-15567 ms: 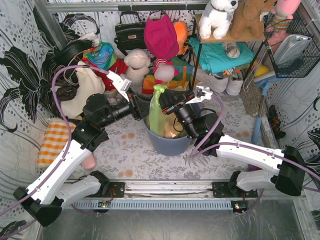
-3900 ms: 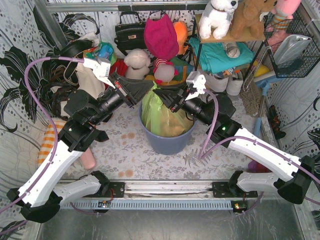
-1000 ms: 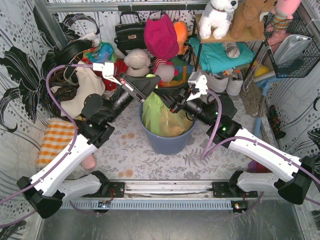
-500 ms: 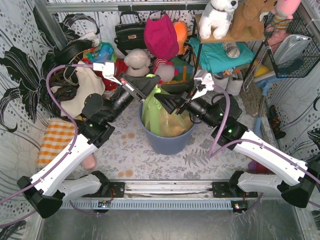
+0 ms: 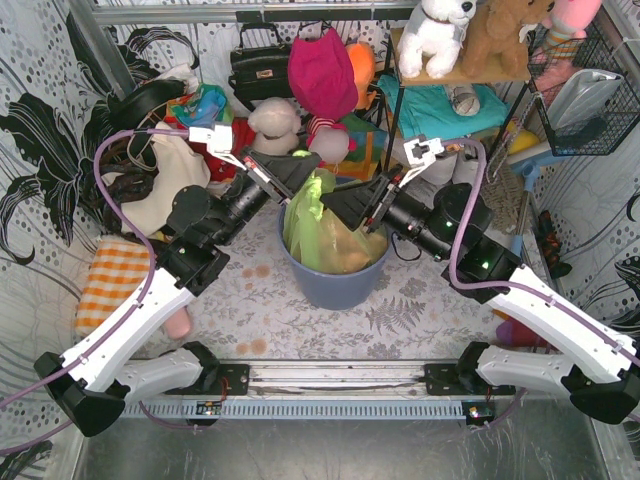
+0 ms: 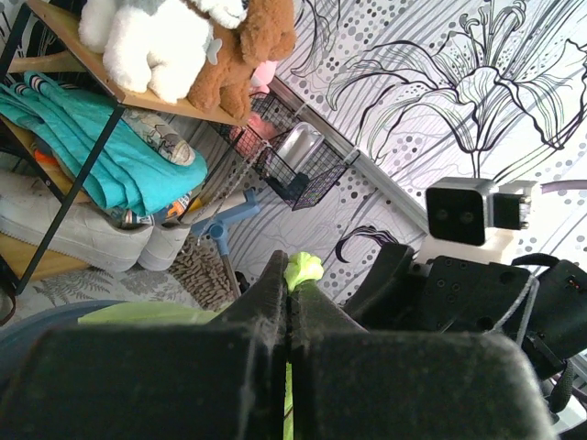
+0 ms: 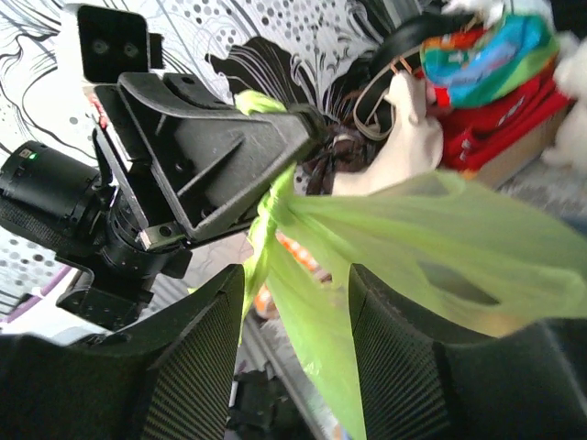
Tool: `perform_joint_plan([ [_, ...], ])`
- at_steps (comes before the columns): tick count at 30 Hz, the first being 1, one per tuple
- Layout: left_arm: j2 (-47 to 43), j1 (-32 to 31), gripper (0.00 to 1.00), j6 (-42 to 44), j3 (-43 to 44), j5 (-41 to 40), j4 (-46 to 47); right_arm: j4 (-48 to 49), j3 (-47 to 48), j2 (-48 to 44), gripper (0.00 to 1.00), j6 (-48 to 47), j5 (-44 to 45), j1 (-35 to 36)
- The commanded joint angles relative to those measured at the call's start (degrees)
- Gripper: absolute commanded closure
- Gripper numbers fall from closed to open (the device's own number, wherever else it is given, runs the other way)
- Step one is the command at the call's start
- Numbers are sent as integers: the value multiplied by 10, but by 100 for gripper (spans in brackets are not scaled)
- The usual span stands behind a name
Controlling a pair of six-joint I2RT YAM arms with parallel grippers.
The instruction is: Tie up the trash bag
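The lime-green trash bag (image 5: pixel 312 228) stands in a blue-grey round bin (image 5: pixel 340 285), with tan scraps showing through it. My left gripper (image 5: pixel 308 162) is shut on the bag's gathered handle above the bin's back rim. In the left wrist view a green tuft (image 6: pixel 304 269) sticks out past the closed left gripper (image 6: pixel 292 282). My right gripper (image 5: pixel 335 203) hangs open just right of the bag's top. In the right wrist view a stretched strip of the bag (image 7: pixel 316 321) runs between the spread fingers (image 7: pixel 197 353) without being pinched, and the left gripper (image 7: pixel 303 124) holds its top end.
Behind the bin lie plush toys (image 5: pixel 275 125), a pink bag (image 5: pixel 322 70), a black handbag (image 5: pixel 258 65) and a cream tote (image 5: pixel 165 185). A shelf (image 5: pixel 450 75) with folded cloth stands at back right. An orange checked cloth (image 5: pixel 110 280) lies left.
The right gripper has opened, let go of the bag and drawn back to the right. The left gripper has shut on the handle and stays above the bin.
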Motion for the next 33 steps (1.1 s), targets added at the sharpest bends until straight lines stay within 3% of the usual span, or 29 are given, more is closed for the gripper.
perform_joint_plan([
  [1, -12, 1, 100, 11, -8, -13, 4, -52, 18, 4, 50, 116, -8, 2],
  [14, -21, 1, 100, 6, -22, -10, 1, 14, 29, 40, 48, 181, -75, 2],
  [24, -22, 1, 100, 5, -24, -5, 4, 0, 48, 63, 44, 193, -86, 2],
  [30, -21, 1, 100, 4, -24, -1, 5, -24, 64, 76, 52, 191, -88, 2],
  [33, -20, 1, 100, 4, -24, -2, 5, -42, 72, 72, 63, 177, -88, 2],
])
